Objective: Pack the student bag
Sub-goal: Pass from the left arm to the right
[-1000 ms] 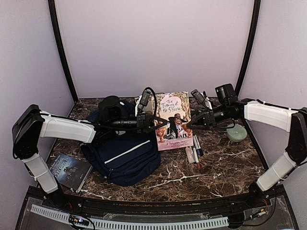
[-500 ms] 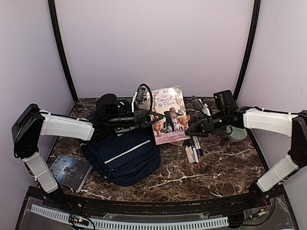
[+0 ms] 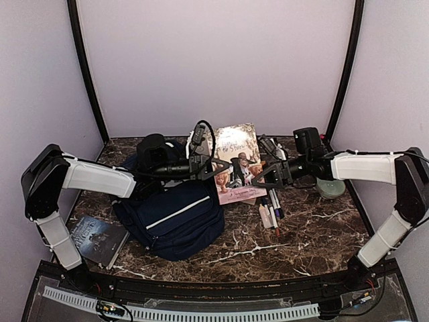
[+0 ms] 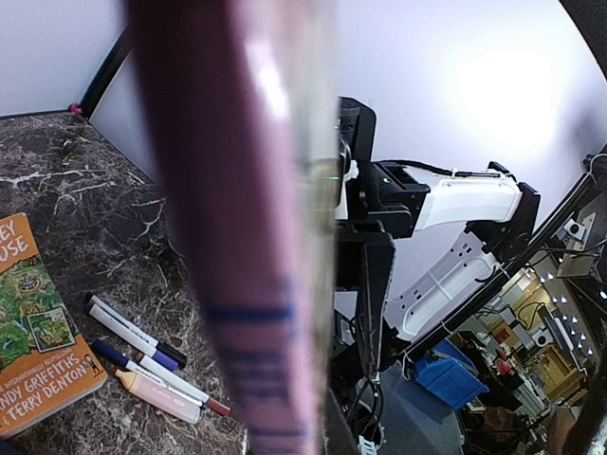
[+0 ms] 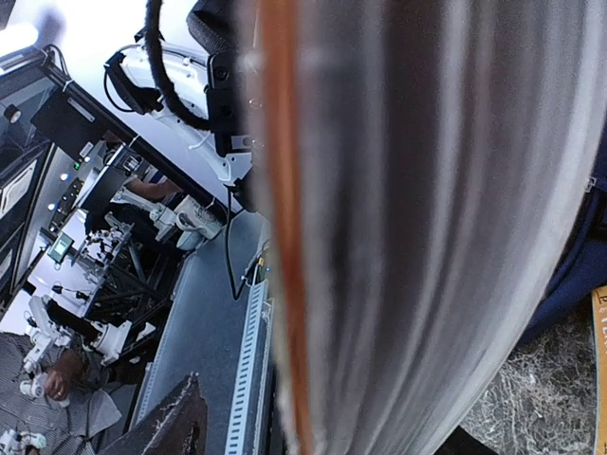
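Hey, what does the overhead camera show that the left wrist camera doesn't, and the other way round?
Only the overhead view: the navy backpack, a dark book lying at the table's near left, and a pale green round object on the right side.
Only the left wrist view: an orange book credited to Andy Griffiths and Terry Denton, lying flat beside the markers.
Both: the pink book held up off the table, the markers, the marble table and the right arm.
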Controlling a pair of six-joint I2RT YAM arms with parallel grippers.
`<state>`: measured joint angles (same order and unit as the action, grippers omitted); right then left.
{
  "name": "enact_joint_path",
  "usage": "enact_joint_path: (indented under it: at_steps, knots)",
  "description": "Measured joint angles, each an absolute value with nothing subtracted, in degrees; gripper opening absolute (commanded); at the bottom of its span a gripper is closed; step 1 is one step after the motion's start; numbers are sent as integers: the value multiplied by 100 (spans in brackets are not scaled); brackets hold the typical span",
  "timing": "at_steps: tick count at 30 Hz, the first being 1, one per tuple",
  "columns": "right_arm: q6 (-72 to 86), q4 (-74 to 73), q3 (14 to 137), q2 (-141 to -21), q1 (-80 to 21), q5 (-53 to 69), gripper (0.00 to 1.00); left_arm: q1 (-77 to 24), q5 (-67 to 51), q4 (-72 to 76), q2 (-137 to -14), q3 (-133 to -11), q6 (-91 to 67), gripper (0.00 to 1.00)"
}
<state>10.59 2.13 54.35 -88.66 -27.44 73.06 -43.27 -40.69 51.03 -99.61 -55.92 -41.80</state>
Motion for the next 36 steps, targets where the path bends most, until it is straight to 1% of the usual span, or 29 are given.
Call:
enact_joint_path:
  at_steps: [8, 13, 18, 20, 21, 22, 25, 28, 29, 32, 36]
  knots:
    - [1345, 397, 5485, -9021, -2814, 7325, 41, -4327, -3798, 4803, -9959, -5592, -3999, 0]
    - [1350, 320, 5481, -8921, -2814, 7168, 22, -4329, -3559, 4434, -9878, -5594, -3765, 0]
    - [1247, 272, 5485, -8871, -2810, 6823, 11, -4329, -3507, 4381, -9802, -5594, -3754, 0]
    - [1229, 231, 5485, -8871, -2810, 6724, 4, -4329, -3498, 4355, -9802, -5594, -3760, 0]
    - [1223, 207, 5485, -8871, -2810, 6672, 1, -4329, -3496, 4353, -9802, -5594, -3763, 3]
    - [1208, 193, 5485, -8871, -2810, 6624, 0, -4329, -3496, 4351, -9802, -5594, -3765, 8]
    - [1214, 117, 5492, -8871, -2786, 6475, 0, -4329, -3450, 4263, -9793, -5594, -3708, 23]
    - [1160, -119, 5590, -8871, -2722, 6377, 0, -4327, -3238, 3741, -9664, -5614, -3457, 39]
    - [1127, -276, 5675, -8871, -2663, 6326, 0, -4327, -3133, 3514, -9612, -5642, -3332, 43]
    - [891, -882, 6062, -8873, -2443, 6147, 0, -4327, -2703, 2423, -9367, -5883, -3002, 47]
    - [392, -1715, 6672, -8871, -2073, 5824, 0, -4324, -2108, 963, -8947, -6169, -2512, 47]
